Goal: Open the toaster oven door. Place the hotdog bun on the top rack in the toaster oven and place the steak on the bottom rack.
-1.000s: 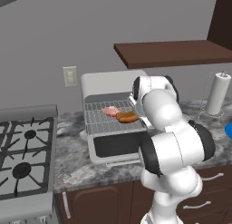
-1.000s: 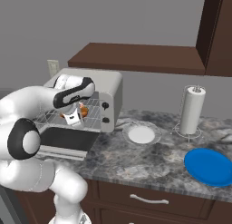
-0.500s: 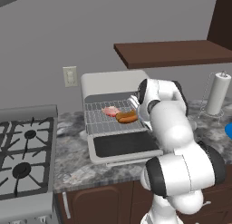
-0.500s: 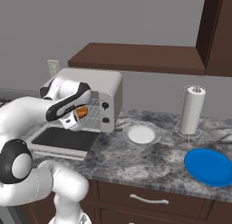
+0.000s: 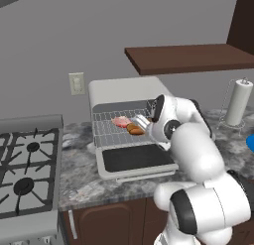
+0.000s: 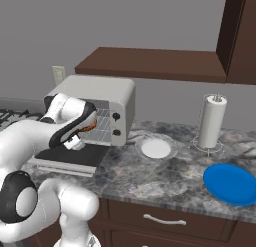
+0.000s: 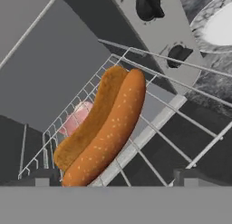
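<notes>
The toaster oven (image 5: 124,90) stands with its door (image 5: 136,158) folded down flat. A wire rack (image 5: 106,130) is inside the oven. On it lies the hotdog bun (image 7: 104,128), tan with an orange crust. The pink steak (image 7: 76,118) shows through the wires just beside the bun; in the left base view the steak (image 5: 120,121) lies behind the bun (image 5: 135,129). I cannot tell which rack holds which. My gripper (image 7: 115,178) hovers at the bun's near end, open, one fingertip (image 7: 43,177) on each side of it, holding nothing. The hand (image 6: 75,138) hangs in front of the oven mouth.
Two dark knobs (image 7: 149,5) sit on the oven's right front. A white dish (image 6: 156,148) lies on the counter right of the oven, then a paper towel roll (image 6: 211,121) and a blue plate (image 6: 232,183). A stove (image 5: 25,169) is at the left.
My arm has swung so that the elbow now sits lower and nearer the cameras, and the hand has moved down slightly. The bun and the steak have stayed in place. The jaws have stayed open.
</notes>
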{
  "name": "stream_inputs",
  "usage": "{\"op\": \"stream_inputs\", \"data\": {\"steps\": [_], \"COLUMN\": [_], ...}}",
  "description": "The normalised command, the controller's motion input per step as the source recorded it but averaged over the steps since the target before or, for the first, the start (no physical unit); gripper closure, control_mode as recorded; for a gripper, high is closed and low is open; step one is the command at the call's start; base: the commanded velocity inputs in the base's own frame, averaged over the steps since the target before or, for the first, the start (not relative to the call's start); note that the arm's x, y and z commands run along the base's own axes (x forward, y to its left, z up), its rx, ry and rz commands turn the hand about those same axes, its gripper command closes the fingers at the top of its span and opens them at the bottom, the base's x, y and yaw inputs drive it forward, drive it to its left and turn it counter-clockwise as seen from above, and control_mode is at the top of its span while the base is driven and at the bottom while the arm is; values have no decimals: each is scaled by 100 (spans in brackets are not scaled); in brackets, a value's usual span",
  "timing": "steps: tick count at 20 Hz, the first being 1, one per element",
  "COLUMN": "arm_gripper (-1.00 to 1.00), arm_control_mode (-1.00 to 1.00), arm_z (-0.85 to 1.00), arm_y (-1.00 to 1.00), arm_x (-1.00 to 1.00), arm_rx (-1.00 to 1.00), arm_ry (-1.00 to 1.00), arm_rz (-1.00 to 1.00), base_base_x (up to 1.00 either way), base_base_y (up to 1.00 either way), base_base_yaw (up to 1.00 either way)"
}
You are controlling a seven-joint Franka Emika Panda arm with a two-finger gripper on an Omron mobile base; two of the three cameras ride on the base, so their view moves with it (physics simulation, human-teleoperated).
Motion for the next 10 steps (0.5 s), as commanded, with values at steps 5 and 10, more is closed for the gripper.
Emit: {"op": "stream_inputs", "data": {"steps": [5,10], "arm_gripper": [-100,-100], "arm_control_mode": [-100,-100], "arm_z": [54,61], "arm_y": [37,29], "arm_x": [-24,-17], "arm_rx": [-12,-14], "arm_ry": [43,41], "arm_rz": [33,30], "base_base_x": [0,0], "base_base_y": [0,0], "base_base_yaw": [0,0]}}
